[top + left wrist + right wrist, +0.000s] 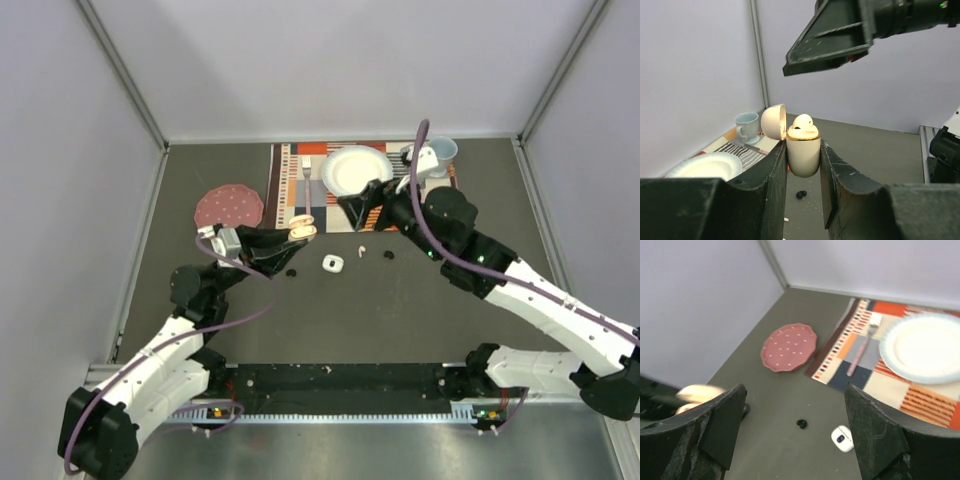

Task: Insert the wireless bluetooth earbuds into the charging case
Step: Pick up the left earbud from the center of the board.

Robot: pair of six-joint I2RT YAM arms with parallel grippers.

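Observation:
My left gripper [803, 150] is shut on a cream charging case [804, 156] with a gold rim, held upright above the table. Its lid [773, 121] is swung open to the back. A pale earbud [803, 121] sits in the case's top. My right gripper [826, 44] hangs just above the case, open and holding nothing; from above it [362, 205] is to the right of the case [303, 231]. A black earbud [801, 423] lies on the table below the left gripper. Another black earbud [387, 255] and a small pale earbud [361, 247] lie further right.
A white closed case [333, 262] lies mid-table. A striped placemat [283, 190] at the back carries a white plate [356, 169], a pink fork [860, 352] and a cup [746, 126]. A pink dotted plate [228, 206] lies to its left. Walls enclose the table.

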